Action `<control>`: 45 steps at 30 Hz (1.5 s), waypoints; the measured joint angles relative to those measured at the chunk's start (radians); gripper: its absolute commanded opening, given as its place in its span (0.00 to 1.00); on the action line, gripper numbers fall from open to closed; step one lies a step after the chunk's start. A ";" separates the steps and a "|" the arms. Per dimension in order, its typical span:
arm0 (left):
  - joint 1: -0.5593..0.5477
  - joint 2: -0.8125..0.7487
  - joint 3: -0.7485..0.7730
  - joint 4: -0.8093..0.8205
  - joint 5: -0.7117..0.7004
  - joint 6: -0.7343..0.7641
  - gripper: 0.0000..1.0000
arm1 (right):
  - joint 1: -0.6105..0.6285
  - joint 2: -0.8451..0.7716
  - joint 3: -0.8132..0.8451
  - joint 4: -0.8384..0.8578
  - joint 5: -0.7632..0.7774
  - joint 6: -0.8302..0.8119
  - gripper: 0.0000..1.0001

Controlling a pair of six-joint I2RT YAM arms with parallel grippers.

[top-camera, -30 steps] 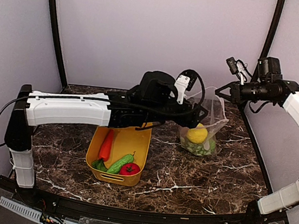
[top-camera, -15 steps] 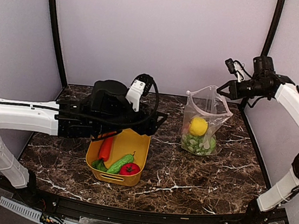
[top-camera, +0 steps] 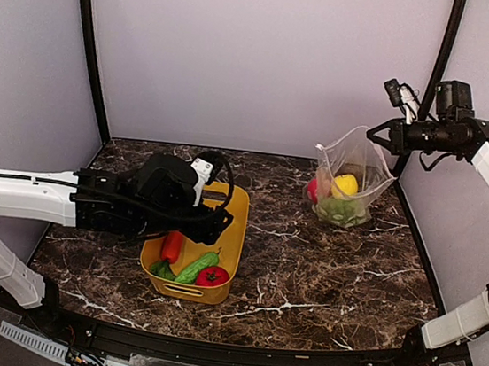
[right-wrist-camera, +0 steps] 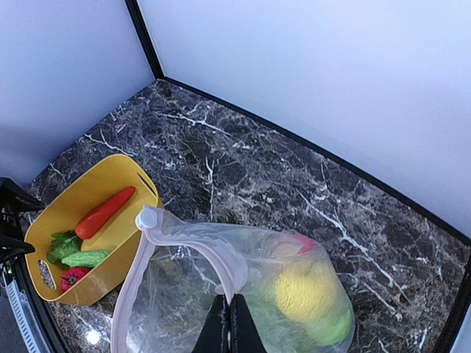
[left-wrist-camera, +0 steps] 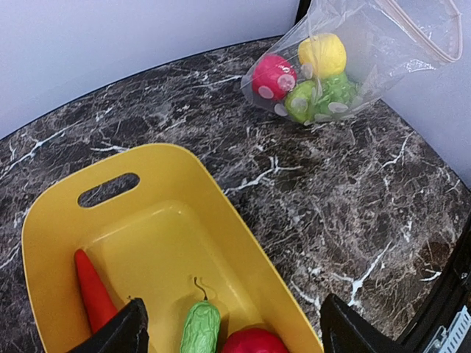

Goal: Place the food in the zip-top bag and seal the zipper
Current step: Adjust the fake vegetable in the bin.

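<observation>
**Bag hangs from right pincer; left pincer gapes over tub**

Top view: the left gripper [top-camera: 219, 224] is dark against its own wrist, so its jaws are hard to read here. It hangs over the yellow tub [top-camera: 234, 251] at 7 o'clock on the table [top-camera: 323, 273]. The right gripper [top-camera: 377, 133] pinches the upper edge of the zip-top bag [top-camera: 359, 161] at 2 o'clock. The clear bag sags with a lemon [top-camera: 345, 185], a bagged red fruit [top-camera: 313, 189] and green pieces [top-camera: 341, 212] at its bottom. Half a second ago the left gripper was nearer the bag. The bag has since shifted slightly toward 1 o'clock.

Left wrist view: only the fingertips [left-wrist-camera: 121, 334] show, at the bottom edge. They are spread wide with nothing between them. Under them lie a carrot [left-wrist-camera: 92, 290], a cucumber [left-wrist-camera: 200, 331] and the tub's red fruit [left-wrist-camera: 254, 343], which is cut off below. The bag sits at 1 o'clock, its far corner out of frame.

Right wrist view: the fingers [right-wrist-camera: 219, 323] are pressed together on the bag's rim at 6 o'clock. The pinkish zipper [right-wrist-camera: 193, 248] arcs away from them, and the mouth is unsealed. The green pieces blur behind dotted plastic.
</observation>
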 measured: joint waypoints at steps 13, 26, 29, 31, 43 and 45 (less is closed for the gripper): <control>0.000 0.026 0.009 -0.328 -0.020 -0.098 0.79 | 0.000 -0.043 -0.234 0.071 0.003 -0.014 0.00; 0.000 0.069 0.072 -0.571 0.146 -0.098 0.66 | 0.000 -0.190 -0.459 0.215 -0.138 -0.041 0.00; 0.001 0.101 0.079 -0.576 0.193 -0.075 0.66 | 0.000 -0.190 -0.476 0.236 -0.157 -0.041 0.00; 0.000 0.119 0.079 -0.571 0.224 -0.058 0.66 | 0.000 -0.190 -0.481 0.250 -0.164 -0.040 0.00; 0.025 0.241 0.142 -0.541 0.370 0.039 0.73 | 0.000 -0.190 -0.486 0.265 -0.178 -0.037 0.00; 0.037 0.251 0.142 -0.526 0.387 0.047 0.76 | 0.000 -0.189 -0.486 0.265 -0.179 -0.036 0.00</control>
